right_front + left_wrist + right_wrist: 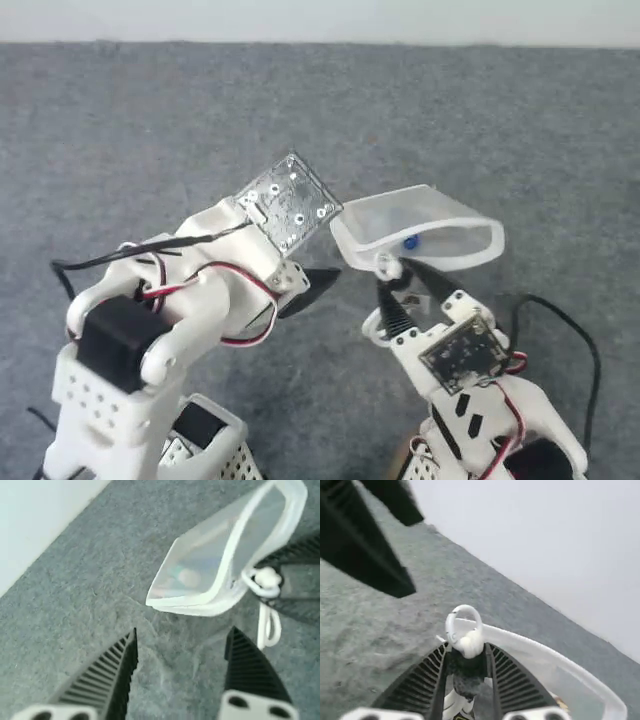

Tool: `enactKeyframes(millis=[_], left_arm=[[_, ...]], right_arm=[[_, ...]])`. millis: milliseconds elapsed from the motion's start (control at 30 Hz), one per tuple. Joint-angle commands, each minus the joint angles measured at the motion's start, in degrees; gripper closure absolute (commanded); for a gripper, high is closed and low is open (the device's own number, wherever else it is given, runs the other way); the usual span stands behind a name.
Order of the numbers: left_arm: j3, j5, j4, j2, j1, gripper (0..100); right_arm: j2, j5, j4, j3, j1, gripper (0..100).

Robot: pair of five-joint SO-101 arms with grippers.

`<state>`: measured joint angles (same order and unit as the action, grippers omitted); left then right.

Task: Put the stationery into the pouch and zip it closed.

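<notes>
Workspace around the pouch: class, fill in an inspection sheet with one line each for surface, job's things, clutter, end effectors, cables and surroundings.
Surface: grey felt-like mat.
Job's things: translucent pouch, mouth apparently open, with a small blue item inside; its white zipper pull is at the near end.
Clutter: nothing seen.
End effectors: left end effector is open, near the pouch but not touching it; right end effector is shut on the zipper pull.
Cables: red and black wires run along the left arm; a black cable loops beside the right arm.
Surroundings: pale wall behind the mat.
</notes>
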<state>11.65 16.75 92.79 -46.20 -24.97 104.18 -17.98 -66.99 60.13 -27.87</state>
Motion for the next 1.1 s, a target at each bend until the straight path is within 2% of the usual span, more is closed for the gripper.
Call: enactKeyframes(millis=[0, 300, 533, 800, 1067], left_arm=[[2.9, 0.8, -2.1, -1.8, -3.3, 73], [16.3, 0.3, -17.1, -1.8, -10.5, 73], [25.1, 0.3, -30.4, -1.8, -10.8, 73], [32.0, -6.2, -42.5, -1.8, -10.9, 73], [37.2, -7.7, -50.8, -1.8, -14.2, 87]], right_arm=[[0.0, -1.8, -1.0, -4.7, 4.7, 99.4], [0.0, -1.9, -2.3, -5.5, 7.3, 99.3], [0.0, -1.9, -2.3, -5.5, 7.3, 99.3], [0.0, -1.8, -2.3, -5.4, 7.3, 99.3], [0.0, -1.7, -1.7, -5.3, 7.3, 99.3]])
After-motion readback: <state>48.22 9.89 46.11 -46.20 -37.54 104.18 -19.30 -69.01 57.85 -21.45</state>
